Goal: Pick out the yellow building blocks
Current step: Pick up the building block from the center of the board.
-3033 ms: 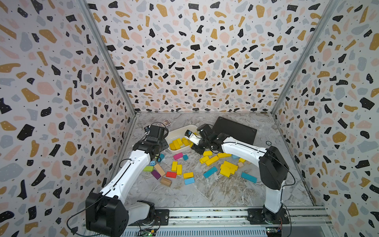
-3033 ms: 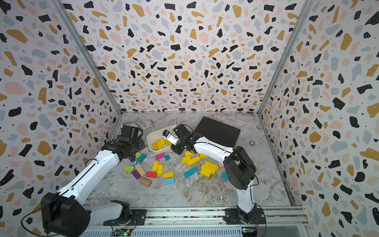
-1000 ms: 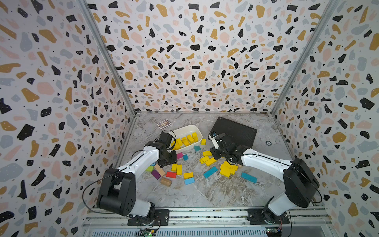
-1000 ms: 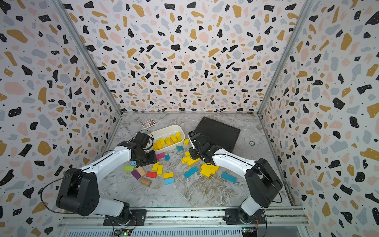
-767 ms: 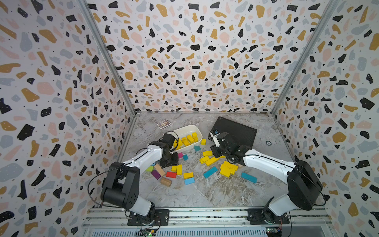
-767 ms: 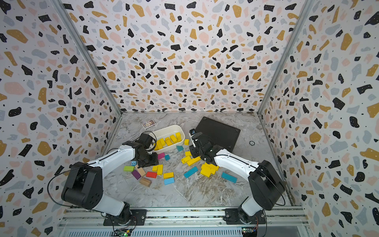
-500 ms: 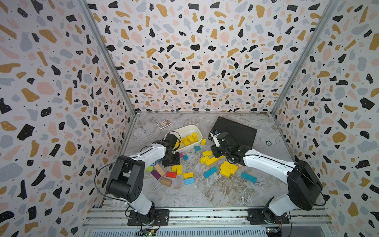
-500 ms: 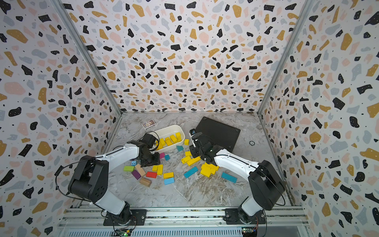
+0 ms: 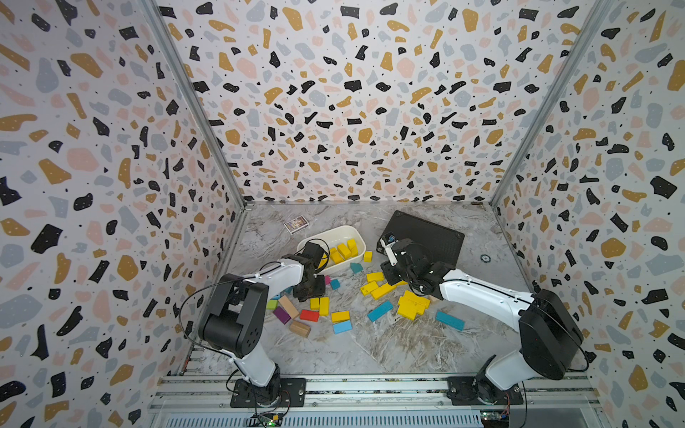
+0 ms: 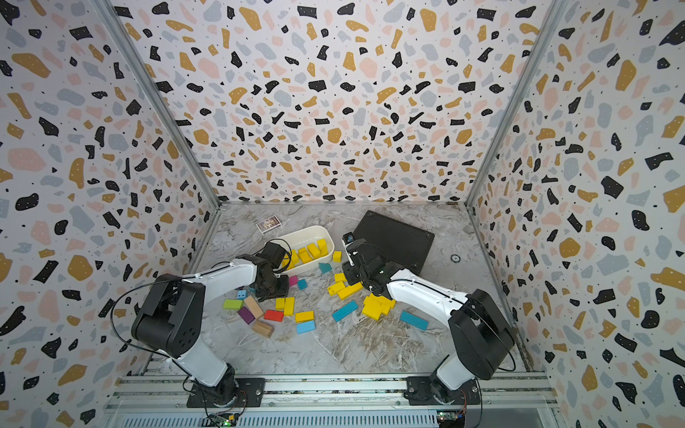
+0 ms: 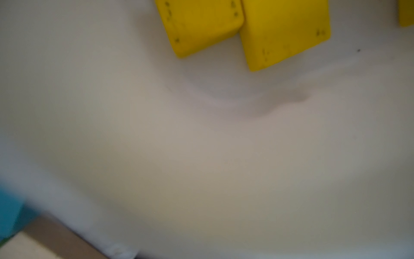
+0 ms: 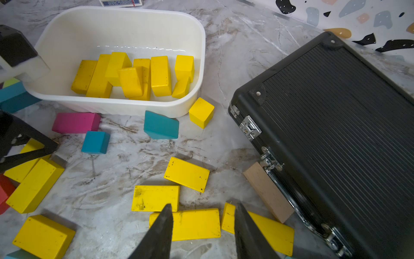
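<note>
A: Biggest first. What carries it all?
B: Marble table (image 9: 370, 344). A black case (image 12: 336, 123) lies shut close beside the right pincer (image 12: 203, 205). Probably clutter. A tan block (image 12: 266, 190) sits against its edge.

A: Bin?
B: The white bin (image 12: 125, 13) is ahead of the right pincer, mid-table, so both arms can reach it. I read it as the drop spot: a heap of yellow building blocks (image 12: 160, 76) already lies inside.

A: Other yellows?
B: Loose on the table. Flat bars lie beneath and just ahead of the right pincer, more sit by the left pincer (image 9: 309, 291), and one yellow cube (image 12: 201, 112) is just beside the bin's wall.

A: Right pincer state?
B: Jaws parted, nothing between them. It hovers over a yellow bar (image 12: 197, 224), which looks lined up for a pick across its narrow side.

A: Left?
B: Low, next to the bin's near wall, above the mixed pile. Its wrist view is blurred bin wall plus two yellow blocks, with no fingers shown. Can't tell whether it's open, closed or holding anything.

A: Distractors?
B: A teal block (image 12: 161, 124) lies between the bin and the right pincer, and a pink block by the left pincer. Wrong colour, so leave them.
</note>
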Available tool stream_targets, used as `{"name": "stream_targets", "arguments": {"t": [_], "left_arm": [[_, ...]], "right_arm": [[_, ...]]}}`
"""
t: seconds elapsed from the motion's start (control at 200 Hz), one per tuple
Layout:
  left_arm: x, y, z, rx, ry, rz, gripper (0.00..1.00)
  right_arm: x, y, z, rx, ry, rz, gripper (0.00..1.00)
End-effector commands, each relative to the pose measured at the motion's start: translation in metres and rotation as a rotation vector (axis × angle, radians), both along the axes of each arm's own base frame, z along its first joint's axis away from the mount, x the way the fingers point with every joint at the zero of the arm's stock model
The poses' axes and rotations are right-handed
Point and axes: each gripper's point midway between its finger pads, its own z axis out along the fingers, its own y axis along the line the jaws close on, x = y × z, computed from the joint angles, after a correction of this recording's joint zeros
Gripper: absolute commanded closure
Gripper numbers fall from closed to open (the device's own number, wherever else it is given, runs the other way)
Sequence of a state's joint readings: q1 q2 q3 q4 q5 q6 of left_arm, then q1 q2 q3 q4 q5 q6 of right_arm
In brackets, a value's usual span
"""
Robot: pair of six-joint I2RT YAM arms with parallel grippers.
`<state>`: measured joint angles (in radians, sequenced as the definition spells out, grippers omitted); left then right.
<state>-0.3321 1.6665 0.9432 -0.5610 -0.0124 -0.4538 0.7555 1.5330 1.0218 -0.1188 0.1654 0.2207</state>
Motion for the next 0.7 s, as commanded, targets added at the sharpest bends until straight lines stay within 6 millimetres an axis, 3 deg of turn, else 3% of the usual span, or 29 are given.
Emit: {"name": "stream_targets", "arguments": {"t": [0.0,0.195,0.32,0.541,0.696], "left_arm": [[-0.006,0.007,0.000,0.031,-0.005,0.011,0.63],[-0.013,0.010,-0.001,0.036,-0.002,0.016,0.70],[-0.011,0.013,0.008,0.045,-0.026,0.020,0.73],[-0.005,0.024,0.069,0.055,-0.186,0.067,0.77],[0.019,0.016,0.114,-0.006,-0.314,0.114,0.77]], "right_arm": [[-0.001,0.000,0.007,0.023,-0.004,-0.008,0.54],[0.001,0.001,0.009,0.025,-0.010,-0.007,0.54],[0.001,0.000,0.011,0.017,-0.016,-0.002,0.54],[-0.002,-0.006,0.012,0.006,-0.026,-0.010,0.55],[-0.002,-0.005,0.009,0.016,-0.014,-0.014,0.55]]}}
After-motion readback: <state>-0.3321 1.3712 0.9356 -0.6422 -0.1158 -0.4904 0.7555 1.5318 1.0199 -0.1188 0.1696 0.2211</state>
